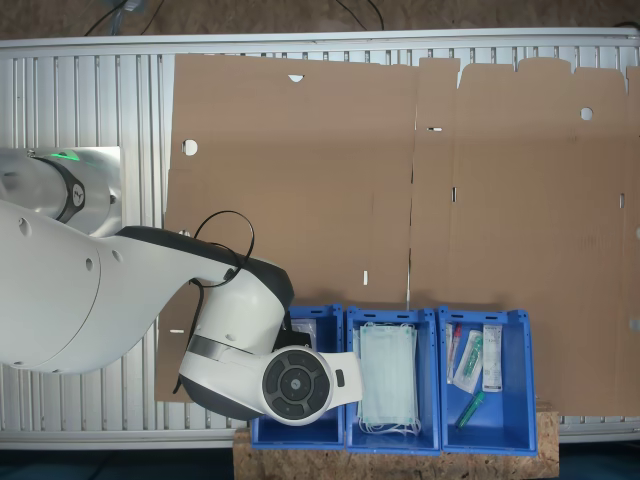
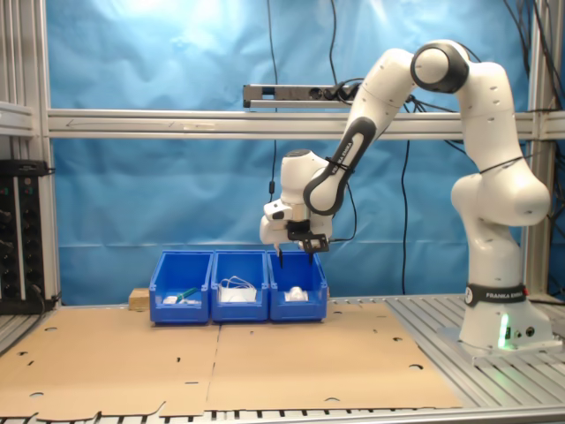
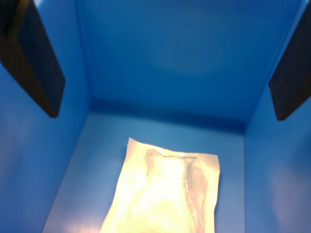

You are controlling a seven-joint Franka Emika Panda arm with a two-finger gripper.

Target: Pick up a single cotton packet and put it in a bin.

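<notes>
In the wrist view a cotton packet (image 3: 165,194), a clear square with a white pad inside, lies flat on the floor of the blue bin (image 3: 170,58). My gripper (image 3: 165,107) hangs above it, open, its dark fingers (image 3: 39,68) wide apart and nothing between them. In the second exterior view the gripper (image 2: 296,251) hovers just over the bin (image 2: 297,306) at the second exterior view's right end of the row, with the white packet (image 2: 296,294) inside. In the first exterior view my arm's wrist (image 1: 295,380) covers most of that bin (image 1: 316,313).
Two more blue bins stand alongside: the middle one holds pale green masks (image 1: 388,385) (image 2: 237,290), the far one long narrow packets (image 1: 478,365) (image 2: 181,297). Brown cardboard (image 1: 400,180) (image 2: 221,353) covers the table. A wooden board (image 1: 400,465) lies under the bins.
</notes>
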